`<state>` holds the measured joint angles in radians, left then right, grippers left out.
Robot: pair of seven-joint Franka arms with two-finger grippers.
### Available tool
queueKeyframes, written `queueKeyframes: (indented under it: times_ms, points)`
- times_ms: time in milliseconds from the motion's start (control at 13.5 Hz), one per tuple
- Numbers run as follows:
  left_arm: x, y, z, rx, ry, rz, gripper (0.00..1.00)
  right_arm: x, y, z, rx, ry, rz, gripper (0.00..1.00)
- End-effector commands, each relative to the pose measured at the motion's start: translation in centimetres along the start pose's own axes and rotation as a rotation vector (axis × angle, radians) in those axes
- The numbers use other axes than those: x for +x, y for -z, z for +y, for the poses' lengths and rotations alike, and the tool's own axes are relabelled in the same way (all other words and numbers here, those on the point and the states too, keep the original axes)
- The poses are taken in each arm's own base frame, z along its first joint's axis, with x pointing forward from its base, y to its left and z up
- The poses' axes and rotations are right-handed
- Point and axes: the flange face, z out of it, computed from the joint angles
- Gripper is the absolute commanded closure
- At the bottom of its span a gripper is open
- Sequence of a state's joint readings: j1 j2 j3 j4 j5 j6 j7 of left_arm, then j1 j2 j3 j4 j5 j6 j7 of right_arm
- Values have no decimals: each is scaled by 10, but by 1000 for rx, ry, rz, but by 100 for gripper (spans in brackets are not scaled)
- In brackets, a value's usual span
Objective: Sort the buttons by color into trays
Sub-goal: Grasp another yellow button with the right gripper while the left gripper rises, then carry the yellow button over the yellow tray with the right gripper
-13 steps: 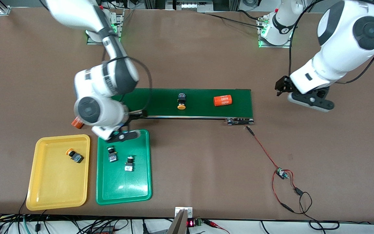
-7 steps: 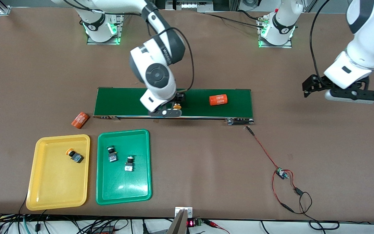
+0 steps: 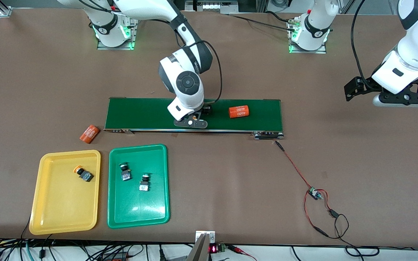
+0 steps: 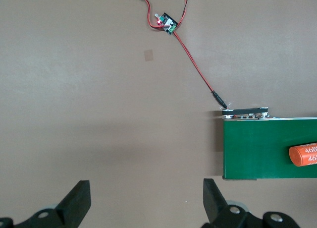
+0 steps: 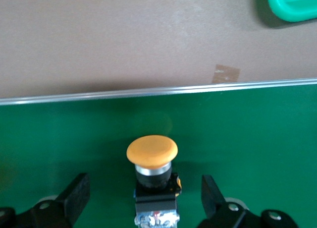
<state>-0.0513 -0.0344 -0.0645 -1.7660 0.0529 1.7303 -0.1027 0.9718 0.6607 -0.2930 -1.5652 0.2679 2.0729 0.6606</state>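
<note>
**A:** Where does your right gripper stand?

**B:** It sits low over the conveyor belt, fingers spread wide, with the yellow-capped button between them and nothing clamped yet. You line it up that way so the black body lies in the gap and the cap pokes out clear of the fingers.

**A:** And the rest of the buttons?

**B:** One yellow-capped button lies in the yellow tray; two green-capped buttons lie in the green tray. So you have one left, I'd judge, and it belongs in the yellow tray.

**A:** The orange cylinder on the belt?

**B:** Near, toward the left arm's end, not touching. Leave it, like the other cylinder on the table.

**A:** Your left gripper?

**B:** Released, waiting over bare table off the belt's end.
</note>
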Motion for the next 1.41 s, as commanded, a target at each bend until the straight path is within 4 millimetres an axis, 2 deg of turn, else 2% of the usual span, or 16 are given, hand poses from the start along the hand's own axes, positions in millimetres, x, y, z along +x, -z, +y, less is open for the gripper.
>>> queueKeyframes:
  times_ms: [0,148,371,519,593,741,815,964,1112,1334]
  points:
    - [-4,9,8,-12,4,-1,0,4,3,9,-7,-20,6,0]
    - [-5,11,7,-14,6,0,0,2,-8,12,-23,-26,-10,26]
    - [-7,14,22,-11,-28,5,0,-4,-14,9,-33,-34,-15,66]
    - [-9,14,32,-10,-37,-2,0,-1,-7,10,-22,-40,-9,90]
    - [-9,14,33,-10,-34,0,0,0,7,8,-1,-33,1,98]
    - [-8,27,24,-12,-13,5,0,5,51,13,33,-42,15,100]
    - [-8,29,23,-12,-14,0,0,21,82,25,38,-60,35,100]
    - [-8,29,23,-12,-17,-1,0,57,128,62,28,-128,68,100]
    - [-8,29,27,-11,-19,-1,0,96,137,103,8,-191,91,100]
    - [-8,30,27,-9,-30,1,0,140,136,176,5,-117,81,100]
